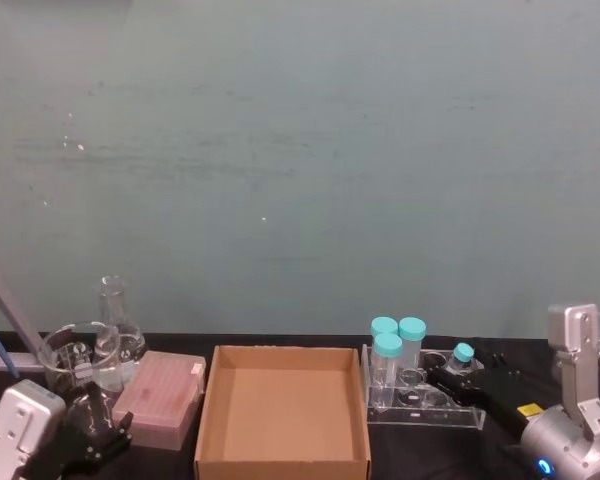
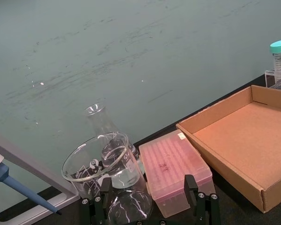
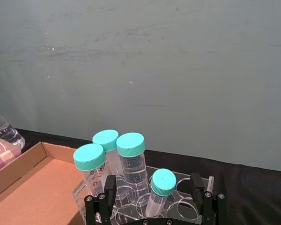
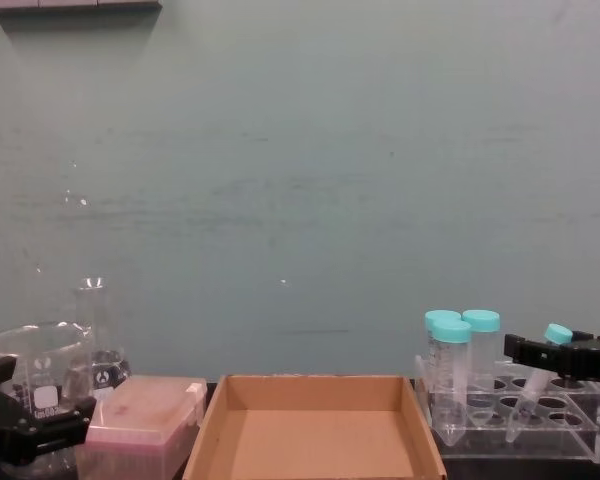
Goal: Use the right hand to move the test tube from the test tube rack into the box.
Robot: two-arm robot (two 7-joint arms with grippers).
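Down in the lower left corner of the head view, the left gripper sits parked. Its fingers are spread with nothing clamped between them, close up against a glass beaker and a flask. Next along is a pink plastic box. At the bottom centre is the box, a shallow cardboard tray with a bare floor.

Just beside its right wall stands the test tube rack, with three wider teal-capped tubes upright at the end nearest the tray. The test tube sits in a hole toward the rack's right end, at the lower right of the chest view. It leans, with its cap up and to the right and its conical tip down and to the left.

The right hand comes in from the lower right edge with its fingers wide apart. One finger is on either side of the tube just below the cap, and neither looks to be touching it. The tube lies squarely between those fingers, and this arm is far the nearer. To my eye the next move is to close on it, draw it out along its lean, then carry it left past the tall tubes to the tray.
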